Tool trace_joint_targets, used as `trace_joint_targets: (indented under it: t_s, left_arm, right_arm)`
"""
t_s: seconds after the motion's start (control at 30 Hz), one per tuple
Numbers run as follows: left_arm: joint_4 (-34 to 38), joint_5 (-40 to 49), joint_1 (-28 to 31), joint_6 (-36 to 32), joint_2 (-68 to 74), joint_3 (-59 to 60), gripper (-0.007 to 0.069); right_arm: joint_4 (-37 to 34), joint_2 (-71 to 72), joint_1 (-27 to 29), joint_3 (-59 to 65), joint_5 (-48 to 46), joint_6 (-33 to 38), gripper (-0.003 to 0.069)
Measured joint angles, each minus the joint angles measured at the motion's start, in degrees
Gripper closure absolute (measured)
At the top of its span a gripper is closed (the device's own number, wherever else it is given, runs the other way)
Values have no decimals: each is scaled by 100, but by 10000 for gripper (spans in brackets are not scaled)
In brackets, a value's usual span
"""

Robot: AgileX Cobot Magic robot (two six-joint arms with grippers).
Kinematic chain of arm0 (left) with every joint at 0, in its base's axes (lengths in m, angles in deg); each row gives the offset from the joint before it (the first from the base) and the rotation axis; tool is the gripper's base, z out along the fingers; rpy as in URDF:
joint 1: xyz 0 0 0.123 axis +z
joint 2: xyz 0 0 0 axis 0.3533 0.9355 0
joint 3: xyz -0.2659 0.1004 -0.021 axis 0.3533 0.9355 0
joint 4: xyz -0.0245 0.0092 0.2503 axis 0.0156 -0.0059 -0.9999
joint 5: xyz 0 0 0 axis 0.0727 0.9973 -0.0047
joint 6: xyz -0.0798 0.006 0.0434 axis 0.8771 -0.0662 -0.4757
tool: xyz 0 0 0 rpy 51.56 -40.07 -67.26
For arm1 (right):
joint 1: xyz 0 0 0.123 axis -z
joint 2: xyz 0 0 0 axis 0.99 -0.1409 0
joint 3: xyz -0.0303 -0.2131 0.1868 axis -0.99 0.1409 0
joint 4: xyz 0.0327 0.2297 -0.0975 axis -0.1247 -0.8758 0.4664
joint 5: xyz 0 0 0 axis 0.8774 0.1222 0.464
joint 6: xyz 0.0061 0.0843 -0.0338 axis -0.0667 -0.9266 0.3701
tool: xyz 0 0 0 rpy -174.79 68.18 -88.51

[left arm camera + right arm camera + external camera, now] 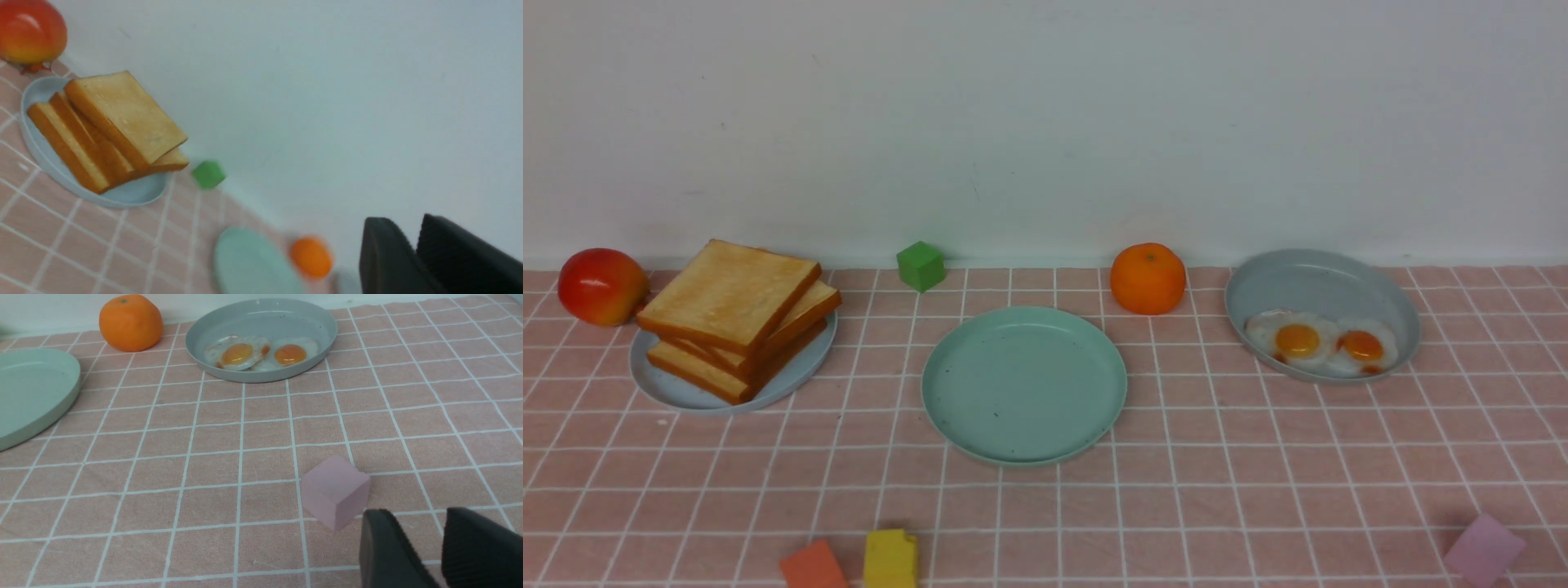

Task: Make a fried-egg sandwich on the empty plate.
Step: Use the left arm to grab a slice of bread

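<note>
Front view — mint plate (pixel 1024 384); toast stack (pixel 737 314) left; eggs (pixel 1327 343) right.

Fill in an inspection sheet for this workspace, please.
Surface: pink checked tablecloth, flat.
Job's things: round mint-green plastic plate, empty; square toasted bread slices stacked on a pale blue round plate; two fried eggs side by side in a grey dish.
Clutter: red pomegranate, green cube, orange fruit, orange block, yellow block, pale pink cube.
Grippers: left gripper holds nothing, jaws close together; right gripper open, empty.
Cables: nothing seen.
Surroundings: plain white wall.
</note>
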Motion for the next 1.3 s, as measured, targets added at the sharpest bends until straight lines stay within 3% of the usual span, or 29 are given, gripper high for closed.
trace_joint_targets:
  t_s: [0.17, 0.43, 0.57, 0.63, 0.83, 0.93, 1.0, 1.07, 1.3]
  left_arm:
    - [-642, 1561, -88, -798, 1450, -1408, 638]
    - [-1259, 2890, -1337, -1065, 3105, -2718, 638]
    - [-1298, 2991, -1641, -1065, 3700, -2853, 638]
    - [-1298, 3095, -1663, -1065, 3877, -2853, 638]
    - [-1450, 3479, -1667, -1086, 4297, -2854, 638]
    - [-1653, 3591, -1667, -1086, 4465, -2875, 638]
    - [-1773, 3678, -1667, -1086, 4593, -2973, 638]
    - [-1856, 3785, -1667, -1086, 4821, -3189, 638]
    - [-2286, 3879, -1590, -1086, 6096, -4396, 638]
  right_arm:
    - [0, 0, 0, 0, 0, 0, 419]
    - [0, 0, 0, 0, 0, -5, 419]
    - [3, 0, 0, 6, 66, -20, 419]
    - [-211, 0, 0, 36, 218, -190, 419]
    - [-1955, 0, 0, 66, 1570, -1368, 419]
    - [-2439, 0, -6, 43, 1900, -1616, 419]
    - [-2559, 0, -79, -135, 1624, -1667, 419]
    - [-2501, -114, -336, -870, 733, -1481, 419]
    - [-1765, -1736, -1143, -3915, -2790, 251, 419]
